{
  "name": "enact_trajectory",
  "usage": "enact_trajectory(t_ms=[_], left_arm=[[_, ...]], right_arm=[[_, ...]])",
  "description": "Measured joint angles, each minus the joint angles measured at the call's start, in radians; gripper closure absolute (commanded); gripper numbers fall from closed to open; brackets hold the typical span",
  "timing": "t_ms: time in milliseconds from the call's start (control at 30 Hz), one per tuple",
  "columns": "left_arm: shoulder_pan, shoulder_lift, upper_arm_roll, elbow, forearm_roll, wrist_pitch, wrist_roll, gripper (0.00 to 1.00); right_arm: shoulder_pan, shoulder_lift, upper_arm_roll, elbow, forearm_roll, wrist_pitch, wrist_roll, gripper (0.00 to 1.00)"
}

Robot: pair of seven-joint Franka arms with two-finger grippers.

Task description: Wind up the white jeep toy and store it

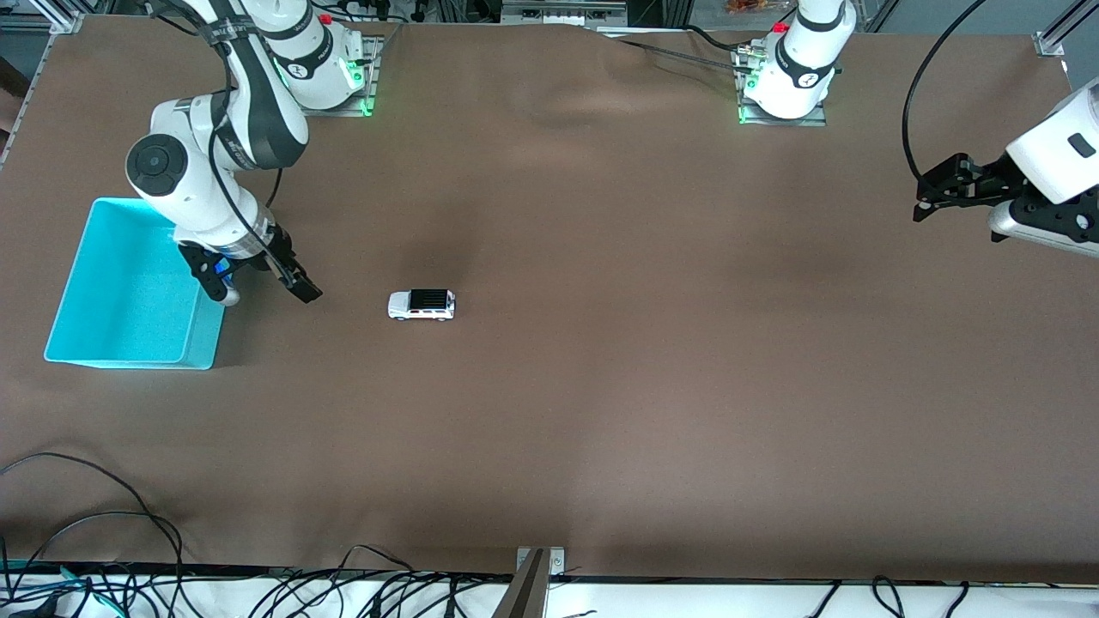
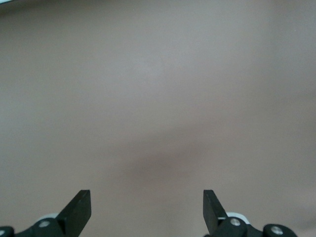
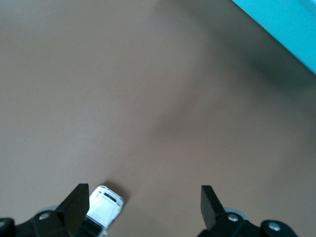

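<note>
You have the brown table (image 1: pixel 601 386) spread under both arms, and the biggest thing on it is the turquoise bin (image 1: pixel 129 296), sitting at the right arm's end just beside your right gripper (image 1: pixel 262 287). That gripper hangs low over the bare table between the bin and the toy, its jaws spread wide and holding nothing; in the right wrist view its two dark fingertips (image 3: pixel 79 202) stand well apart, with a corner of the bin (image 3: pixel 291 24) showing. Your left gripper (image 1: pixel 932 193) waits at the left arm's end of the table, up in the air over bare cloth, its jaws also wide and empty, with only table between its fingertips (image 2: pixel 79 207). The white jeep toy (image 1: pixel 421 305) stands on its wheels on the table, near your right gripper toward the table's middle, untouched, and well apart from the left gripper.
</note>
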Motion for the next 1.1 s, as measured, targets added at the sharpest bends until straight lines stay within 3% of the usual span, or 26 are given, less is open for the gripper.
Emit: enact_trajectory(t_ms=[233, 500, 1100], left_arm=[[0.0, 0.011, 0.0, 0.013, 0.0, 0.0, 0.0, 0.0], [0.0, 0.013, 0.0, 0.014, 0.0, 0.0, 0.0, 0.0], [0.0, 0.03, 0.0, 0.04, 0.0, 0.011, 0.0, 0.0]], right_arm=[[0.01, 0.025, 0.031, 0.0, 0.002, 0.055, 0.266, 0.0], [0.096, 0.062, 0.048, 0.0, 0.002, 0.131, 0.494, 0.0], [0.215, 0.231, 0.085, 0.051, 0.026, 0.294, 0.644, 0.0]])
